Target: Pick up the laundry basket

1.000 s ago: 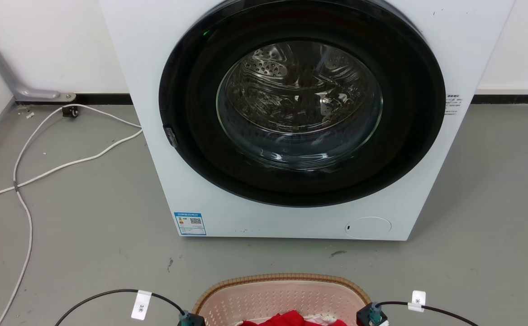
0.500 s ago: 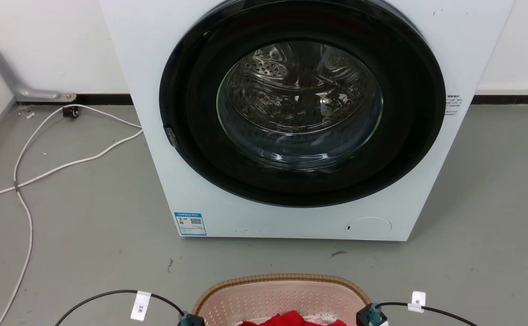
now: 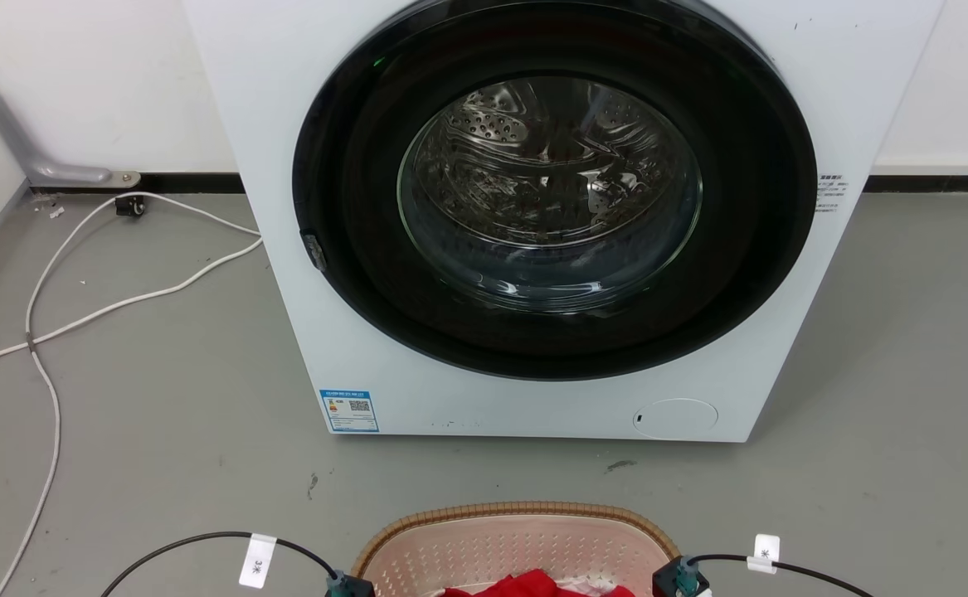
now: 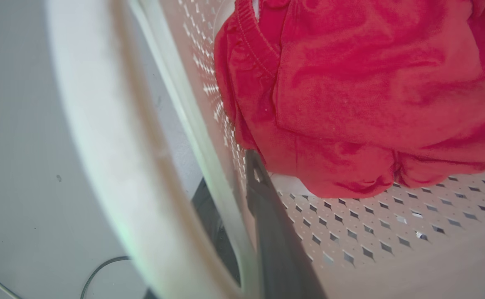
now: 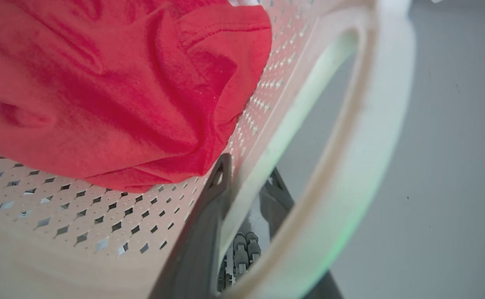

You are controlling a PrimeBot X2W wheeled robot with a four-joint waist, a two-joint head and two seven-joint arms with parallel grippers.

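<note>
Left end effector (image 4: 227,174), right end effector (image 5: 249,168) pinch laundry basket (image 3: 517,507) wall, outer fingers (image 5: 277,195) half-hidden.

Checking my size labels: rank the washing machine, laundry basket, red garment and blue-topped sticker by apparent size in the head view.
1. washing machine
2. laundry basket, partly cut off at the bottom edge
3. red garment and blue-topped sticker: visible patches look alike, garment cropped, so unranked

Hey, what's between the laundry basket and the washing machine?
In the head view, bare grey floor lies between the basket and the washing machine, marked by a small dark scuff.
</note>
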